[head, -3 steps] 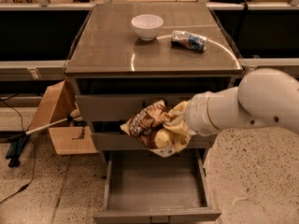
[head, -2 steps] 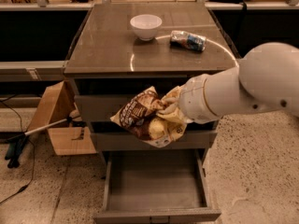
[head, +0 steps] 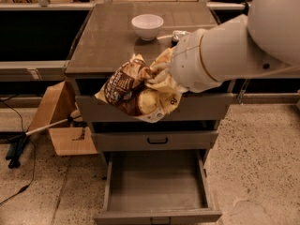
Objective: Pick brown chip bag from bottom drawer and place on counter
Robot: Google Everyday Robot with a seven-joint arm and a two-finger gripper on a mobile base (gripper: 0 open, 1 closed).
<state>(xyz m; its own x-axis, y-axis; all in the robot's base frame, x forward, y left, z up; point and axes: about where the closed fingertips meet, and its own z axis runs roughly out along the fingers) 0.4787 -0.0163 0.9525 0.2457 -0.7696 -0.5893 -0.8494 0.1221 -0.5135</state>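
- Since the earlier frames, the end effector (head: pixel 159 74) has risen with the brown chip bag (head: pixel 133 90), from in front of the drawer fronts up to the level of the desk's front edge.
- The end effector is clenched on the bag's upper right corner (its fingers are mostly buried in the crumpled foil). The bag hangs in the air to its left and slightly below it.
- From this angle the bag overlaps the front edge of the desk (head: pixel 108 36); I cannot tell whether they touch.
- The bottom drawer (head: pixel 157 182) stands pulled open well below the end effector, showing its plain grey interior.
- The middle drawer (head: pixel 157 140), shut, lies between the two.
- A white bowl (head: pixel 147 26) sits on the desk behind the end effector, slightly to its left.
- The white arm (head: pixel 234 46) comes in from the right.
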